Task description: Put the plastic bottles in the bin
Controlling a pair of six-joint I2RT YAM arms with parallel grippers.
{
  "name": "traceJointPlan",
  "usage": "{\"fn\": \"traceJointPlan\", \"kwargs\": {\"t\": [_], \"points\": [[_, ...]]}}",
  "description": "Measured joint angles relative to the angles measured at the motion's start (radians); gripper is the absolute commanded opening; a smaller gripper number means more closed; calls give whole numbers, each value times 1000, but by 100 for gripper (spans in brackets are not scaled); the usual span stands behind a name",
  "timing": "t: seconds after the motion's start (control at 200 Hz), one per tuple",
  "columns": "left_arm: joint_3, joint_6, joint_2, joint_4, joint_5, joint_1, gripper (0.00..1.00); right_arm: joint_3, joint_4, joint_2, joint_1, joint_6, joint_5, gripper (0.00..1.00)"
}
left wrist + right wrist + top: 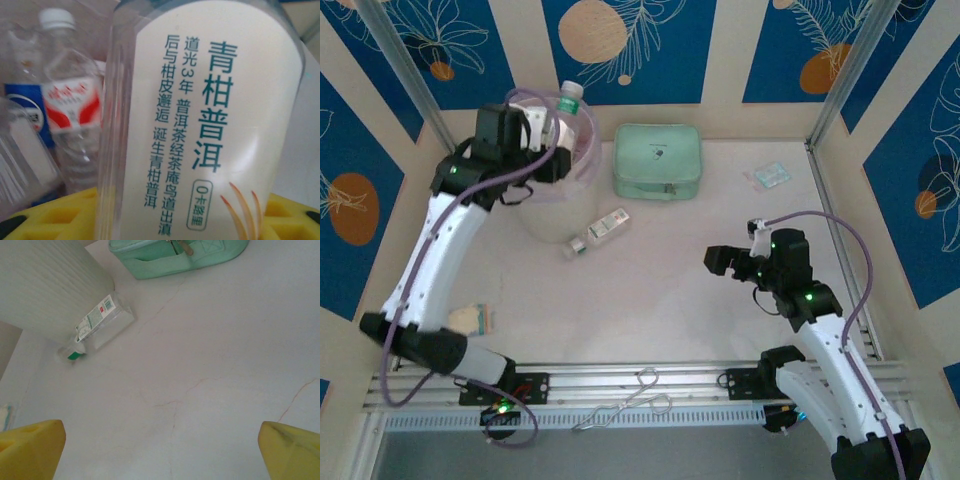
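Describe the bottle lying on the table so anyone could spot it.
Find the whitish bin at far left. By its base, nearer than the mint green case, lies a clear bottle with green neck band and white label. It alone lies flat on the table.

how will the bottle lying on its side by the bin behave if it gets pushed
The bottle looks clear and empty, so probably light; it should skid easily on the smooth table. Lying on its side close to the bin, it may roll against it. Its clear plastic wall would likely dent under a hard squeeze.
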Motion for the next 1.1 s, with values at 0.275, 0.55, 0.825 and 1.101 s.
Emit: {"fn": "traceJointPlan", "kwargs": {"t": [0.275,0.55,0.825,1.101], "points": [[179,15,218,-26,5,50,21,0,-29,-31,-16,-26,7,99],[186,79,250,-82,5,51,85,0,-20,15,-17,-26,4,99],[454,123,312,-134,6,51,78,0,-6,34,-18,-26,3,99],[587,140,466,-122,13,51,52,0,0,34,-17,-25,-2,99]]}}
